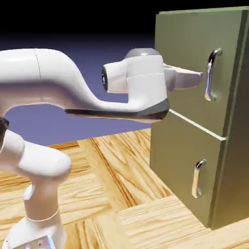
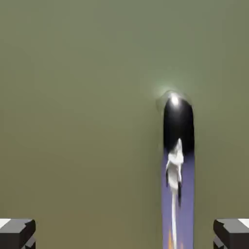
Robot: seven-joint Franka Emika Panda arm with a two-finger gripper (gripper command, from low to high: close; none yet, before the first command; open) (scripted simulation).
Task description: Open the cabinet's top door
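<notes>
1. Cabinet: tall, boxy, olive green, standing on the wooden table at the right of the exterior view. Two doors stacked on its front face, a thin seam between them.
2. Top door: the larger, upper flat panel. It sits flush with the cabinet front, so it reads as closed. In the hand view the same panel fills nearly the whole picture as plain olive green.
3. Handle of top door: curved vertical silver bar near the door's right edge. In the hand view it appears as a shiny dark bar right of centre, rounded at its upper end, running down to the bottom edge and mirroring violet and white.
4. Lower door: shorter panel beneath the seam, flush with the front, with its own smaller silver handle.
5. Arm: white, rising from the lower left of the exterior view and reaching level to the right toward the upper door.
6. Gripper: pointing at the top door, tips just left of the handle, near it; contact cannot be confirmed. In the hand view its two grey fingertips sit far apart at the bottom corners, so the claw is released, with the handle lying between them, nearer the right tip.
</notes>
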